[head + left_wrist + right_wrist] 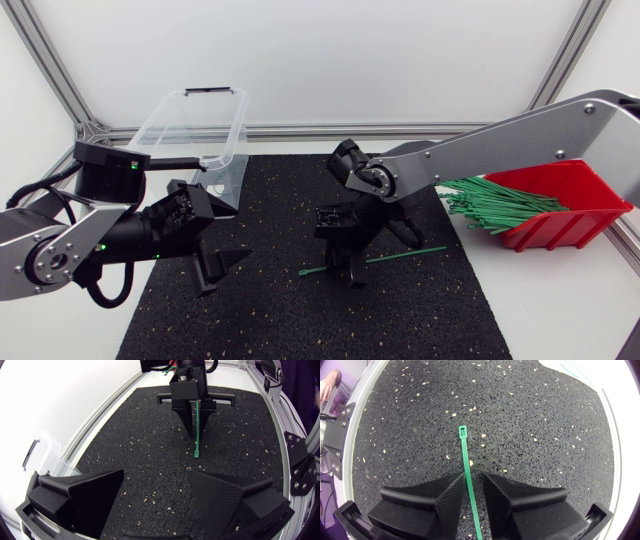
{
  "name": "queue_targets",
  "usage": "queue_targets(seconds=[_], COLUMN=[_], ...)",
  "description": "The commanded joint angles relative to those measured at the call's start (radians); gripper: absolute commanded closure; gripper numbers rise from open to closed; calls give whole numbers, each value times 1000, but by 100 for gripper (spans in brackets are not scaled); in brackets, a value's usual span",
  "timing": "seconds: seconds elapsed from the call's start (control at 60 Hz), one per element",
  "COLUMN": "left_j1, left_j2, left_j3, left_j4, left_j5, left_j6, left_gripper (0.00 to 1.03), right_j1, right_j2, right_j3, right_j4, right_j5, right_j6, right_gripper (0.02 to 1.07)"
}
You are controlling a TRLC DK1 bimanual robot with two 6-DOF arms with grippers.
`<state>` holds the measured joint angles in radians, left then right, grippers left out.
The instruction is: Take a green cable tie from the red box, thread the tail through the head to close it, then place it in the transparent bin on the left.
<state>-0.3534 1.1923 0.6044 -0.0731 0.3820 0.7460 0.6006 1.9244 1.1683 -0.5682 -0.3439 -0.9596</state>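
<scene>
Green cable tie [465,452] between right end effector [474,476] fingers [442,497], untouched one side.

Between the left pincer [220,268] and the right pincer [345,270] the mat [270,320] lies bare enough to pass through, crossed only by one tie [400,254] flat under the right pincer. The right arm [480,150] slants low over the mat's right half, standing in the way of the box [585,180], whose ties [500,205] spill over its lip. The bin [190,120] is open on top, but the left arm [120,235] crowds its near side, while the desk [560,300] to the right is free.
</scene>
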Motion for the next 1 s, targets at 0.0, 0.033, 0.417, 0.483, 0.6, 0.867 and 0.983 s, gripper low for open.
queue_targets(seconds=[0.0, 0.033, 0.417, 0.483, 0.6, 0.867, 0.983], left_j1=[11, 11, 11, 11, 8, -1, -1], left_j2=[15, 15, 16, 16, 16, 16, 16], left_j3=[-18, -17, -20, -20, -20, -20, -23], left_j4=[12, 12, 19, 21, 24, 38, 38], left_j5=[9, 9, 9, 9, 9, 9, 9], left_j6=[27, 29, 27, 27, 23, 13, 13], left_gripper=[14, 14, 14, 14, 14, 14, 14], right_j1=[11, 14, 38, 36, 36, 18, 22], right_j2=[-1, -4, -41, -54, -87, -163, -156], right_j3=[-45, -50, -84, -85, -91, -84, -102], right_j4=[-18, -18, -24, -29, -33, -62, -48], right_j5=[-3, -1, -4, -7, -14, -37, -29], right_j6=[-25, -25, -25, -25, -24, -24, -24], right_gripper=[81, 84, 93, 93, 94, 94, 93])
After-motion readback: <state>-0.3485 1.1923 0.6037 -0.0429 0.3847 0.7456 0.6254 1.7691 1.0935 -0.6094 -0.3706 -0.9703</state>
